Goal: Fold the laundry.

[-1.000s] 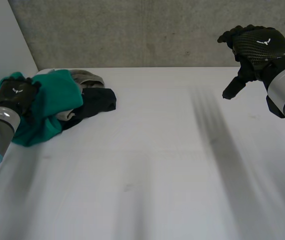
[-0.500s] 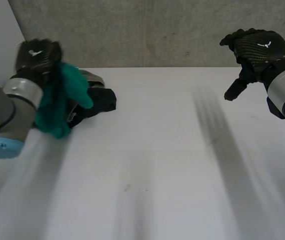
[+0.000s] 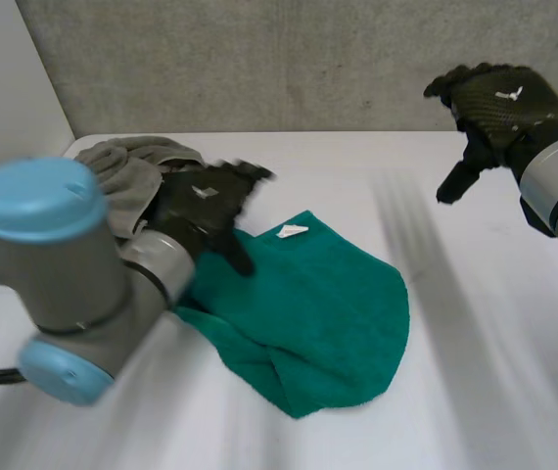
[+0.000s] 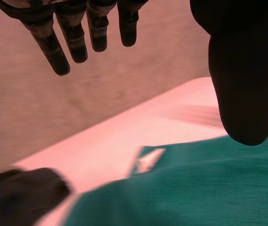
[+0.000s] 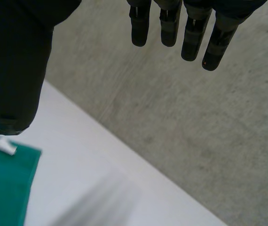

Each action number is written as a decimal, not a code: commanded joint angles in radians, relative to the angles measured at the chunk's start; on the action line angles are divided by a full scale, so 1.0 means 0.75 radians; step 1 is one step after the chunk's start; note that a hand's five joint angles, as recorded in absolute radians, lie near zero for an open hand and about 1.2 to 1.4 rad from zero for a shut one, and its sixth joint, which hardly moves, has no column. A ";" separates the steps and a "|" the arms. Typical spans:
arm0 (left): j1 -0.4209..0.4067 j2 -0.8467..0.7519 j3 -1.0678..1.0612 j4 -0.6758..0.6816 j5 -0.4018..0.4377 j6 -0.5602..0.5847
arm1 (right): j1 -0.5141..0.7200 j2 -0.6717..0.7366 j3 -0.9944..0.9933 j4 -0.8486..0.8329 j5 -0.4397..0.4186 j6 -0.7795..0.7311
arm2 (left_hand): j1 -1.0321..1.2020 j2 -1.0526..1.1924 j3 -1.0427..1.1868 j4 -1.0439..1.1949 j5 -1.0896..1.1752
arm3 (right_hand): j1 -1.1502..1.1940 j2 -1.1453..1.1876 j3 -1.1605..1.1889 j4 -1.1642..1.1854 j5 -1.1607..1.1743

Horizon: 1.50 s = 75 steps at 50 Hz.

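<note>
A green cloth [image 3: 328,313] with a small white tag [image 3: 292,231] lies spread in a loose heap on the white table [image 3: 475,392], near the middle. My left hand [image 3: 206,211] hovers over the cloth's left edge, fingers straight and apart from the thumb, holding nothing. Its wrist view looks down on the green cloth [image 4: 209,188] and the tag [image 4: 148,160] under the open left hand [image 4: 242,70]. Raised at the far right, above the table, is my right hand [image 3: 499,103], open and empty. The right wrist view catches a corner of the green cloth [image 5: 4,188] beyond the right hand [image 5: 11,61].
More laundry is piled at the table's back left: a grey garment [image 3: 127,166] and a black one [image 4: 21,197] partly behind my left arm. A concrete wall [image 3: 289,59] runs along the table's far edge.
My left hand lifted the green cloth off the pile, swung it right and let it go onto the middle of the table. The right hand stayed raised.
</note>
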State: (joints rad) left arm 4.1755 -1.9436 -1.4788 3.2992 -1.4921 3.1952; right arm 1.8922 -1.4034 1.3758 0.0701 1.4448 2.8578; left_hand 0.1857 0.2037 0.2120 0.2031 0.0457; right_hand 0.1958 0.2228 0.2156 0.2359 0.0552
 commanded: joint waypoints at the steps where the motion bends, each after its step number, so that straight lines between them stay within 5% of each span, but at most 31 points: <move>1: 0.194 0.029 -0.029 0.005 0.014 0.123 | 0.034 0.104 0.004 0.168 0.004 -0.210 | 0.045 0.021 0.010 0.022 -0.001 | -0.028 -0.064 -0.055 -0.082 -0.074; 7: 0.270 -0.063 -0.073 -0.008 0.144 0.339 | 0.203 0.176 0.037 0.269 0.013 -0.325 | 0.076 0.052 0.041 0.053 0.030 | -0.028 -0.064 -0.055 -0.082 -0.074; 16: 0.280 -0.149 -0.141 -0.008 0.259 0.546 | 0.242 0.245 0.211 0.103 0.017 -0.309 | 0.237 0.213 0.202 0.213 0.191 | -0.028 -0.064 -0.055 -0.082 -0.074; 37: 0.233 -0.311 -0.080 0.166 0.249 0.563 | 0.338 0.251 0.499 -0.142 0.019 -0.110 | 0.436 0.412 0.401 0.413 0.390 | -0.028 -0.064 -0.055 -0.082 -0.074; 44: 0.203 -0.380 -0.025 0.164 0.249 0.563 | 0.345 0.327 0.495 -0.214 0.090 -0.110 | 1.100 1.076 1.065 1.077 1.054 | -0.028 -0.064 -0.055 -0.082 -0.074; 48: 0.186 -0.384 -0.014 0.160 0.249 0.563 | 0.343 0.374 0.473 -0.220 0.137 -0.119 | 1.597 1.573 1.562 1.574 1.551 | 0.513 0.477 0.486 0.459 0.467; 53: 0.166 -0.366 -0.012 0.158 0.241 0.561 | 0.328 0.374 0.442 -0.220 0.176 -0.129 | 1.614 1.590 1.579 1.591 1.568 | 1.592 1.556 1.566 1.539 1.547; 55: 0.160 -0.360 -0.014 0.156 0.235 0.561 | 0.324 0.362 0.428 -0.220 0.184 -0.131 | 1.614 1.590 1.579 1.591 1.568 | 1.601 1.565 1.574 1.547 1.555; 66: 0.139 0.161 -0.055 -0.042 0.218 0.499 | 0.110 0.020 0.238 -0.139 0.156 -0.394 | 1.614 1.590 1.579 1.591 1.568 | 1.601 1.565 1.574 1.547 1.555; 75: 0.115 0.528 -0.167 -0.042 0.224 0.262 | 0.056 0.040 -0.206 0.019 0.096 -0.487 | 1.614 1.590 1.579 1.591 1.568 | 1.601 1.565 1.574 1.547 1.555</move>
State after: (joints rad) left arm 4.2717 -1.7177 -1.5431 3.2659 -1.3279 3.5144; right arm 1.9512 -1.3972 1.4553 -0.0040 1.5469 2.5251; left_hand 1.1429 1.1960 1.1888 1.1982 0.9718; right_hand 0.9808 1.1706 1.1784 1.1850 0.9895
